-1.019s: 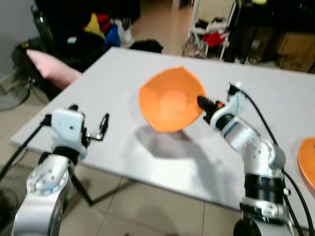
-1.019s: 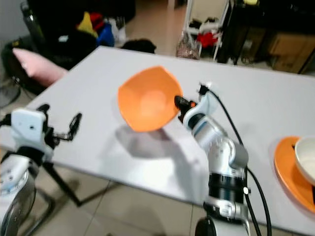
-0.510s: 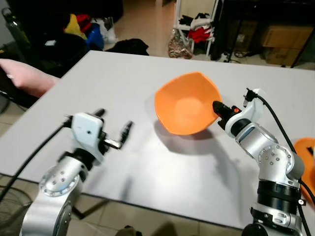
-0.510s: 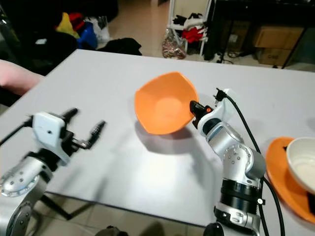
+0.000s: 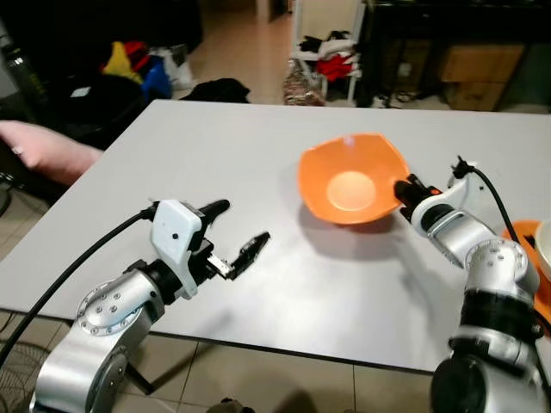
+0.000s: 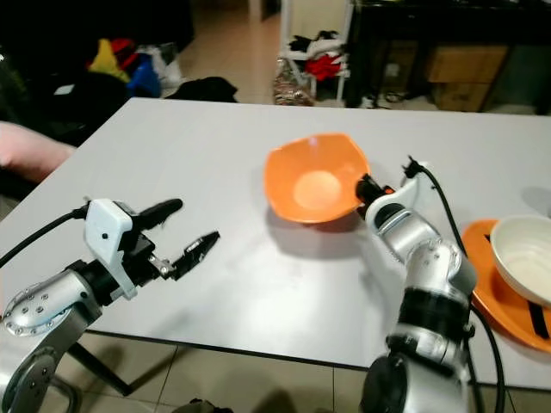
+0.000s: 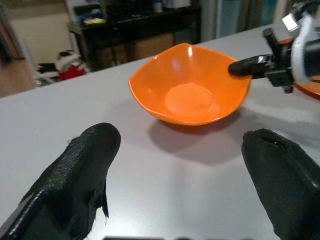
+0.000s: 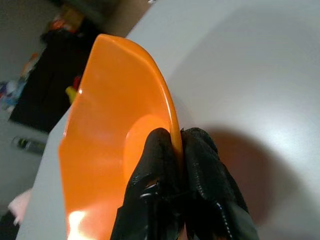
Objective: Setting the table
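An orange bowl (image 5: 351, 178) hangs just above the grey table (image 5: 241, 146), tilted a little, over its own shadow. My right gripper (image 5: 402, 189) is shut on the bowl's right rim, and in the right wrist view its fingers (image 8: 197, 165) pinch the thin orange edge (image 8: 167, 112). My left gripper (image 5: 232, 237) is open over the table's near left part, a good way left of the bowl. The left wrist view looks between its two black fingers (image 7: 87, 165) toward the orange bowl (image 7: 190, 95).
An orange plate (image 6: 508, 284) with a white bowl (image 6: 525, 258) on it lies at the table's right edge. A pink cushion (image 5: 47, 151) sits beyond the table's left side. Dark furniture, boxes and coloured clutter (image 5: 138, 69) stand on the floor behind.
The camera has shifted. My right gripper carried the bowl lower and levelled it toward the table. My left gripper reached further forward over the table.
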Available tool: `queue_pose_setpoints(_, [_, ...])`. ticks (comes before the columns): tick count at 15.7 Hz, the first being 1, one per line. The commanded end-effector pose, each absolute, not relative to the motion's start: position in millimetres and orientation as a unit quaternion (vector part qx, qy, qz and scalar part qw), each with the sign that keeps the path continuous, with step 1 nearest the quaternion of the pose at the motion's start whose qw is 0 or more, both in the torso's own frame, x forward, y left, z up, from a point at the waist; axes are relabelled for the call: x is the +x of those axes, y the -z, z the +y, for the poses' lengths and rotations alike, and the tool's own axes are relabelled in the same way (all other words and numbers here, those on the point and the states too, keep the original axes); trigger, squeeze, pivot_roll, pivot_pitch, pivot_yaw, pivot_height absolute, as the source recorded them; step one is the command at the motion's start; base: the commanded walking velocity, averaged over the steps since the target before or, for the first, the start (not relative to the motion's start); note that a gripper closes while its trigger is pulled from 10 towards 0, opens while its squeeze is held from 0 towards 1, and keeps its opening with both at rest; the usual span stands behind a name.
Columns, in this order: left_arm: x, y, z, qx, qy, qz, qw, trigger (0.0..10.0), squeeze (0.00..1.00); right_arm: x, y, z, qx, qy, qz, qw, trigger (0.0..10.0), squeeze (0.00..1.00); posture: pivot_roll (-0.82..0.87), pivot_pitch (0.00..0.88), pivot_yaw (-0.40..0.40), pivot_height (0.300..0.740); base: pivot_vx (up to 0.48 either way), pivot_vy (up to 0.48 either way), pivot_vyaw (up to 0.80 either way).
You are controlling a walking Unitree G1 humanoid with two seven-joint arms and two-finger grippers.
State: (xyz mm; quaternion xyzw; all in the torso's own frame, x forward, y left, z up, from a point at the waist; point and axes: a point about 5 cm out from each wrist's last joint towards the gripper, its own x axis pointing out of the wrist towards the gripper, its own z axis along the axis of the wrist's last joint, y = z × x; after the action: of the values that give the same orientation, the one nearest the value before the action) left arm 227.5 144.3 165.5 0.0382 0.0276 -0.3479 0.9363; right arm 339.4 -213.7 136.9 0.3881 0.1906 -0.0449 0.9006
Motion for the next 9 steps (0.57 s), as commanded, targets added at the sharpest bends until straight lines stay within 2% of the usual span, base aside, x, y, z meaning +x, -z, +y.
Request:
queue_pose_setpoints(1, [228,-166,143,0.037,0.368,0.036,0.928,10.0,0.0,347,-144,-216,0.399,0.049,0.173,0.899,10.0,0.0,-0.09,0.0,0.087,0.74,0.0,0.0,0.0])
queue_pose_setpoints(4, [221,-163,137,0.028,0.413,0.058,0.908,10.0,0.0,354,-138,-224,0.421,0.074,0.185,0.885,10.0,0.0,-0.08,0.0,0.083,0.74,0.0,0.0,0.0])
queue_pose_setpoints(9, [221,-163,136,0.026,0.422,0.063,0.904,10.0,0.0,359,-134,-224,0.447,0.075,0.206,0.867,10.0,0.0,-0.08,0.0,0.073,0.74,0.0,0.0,0.0])
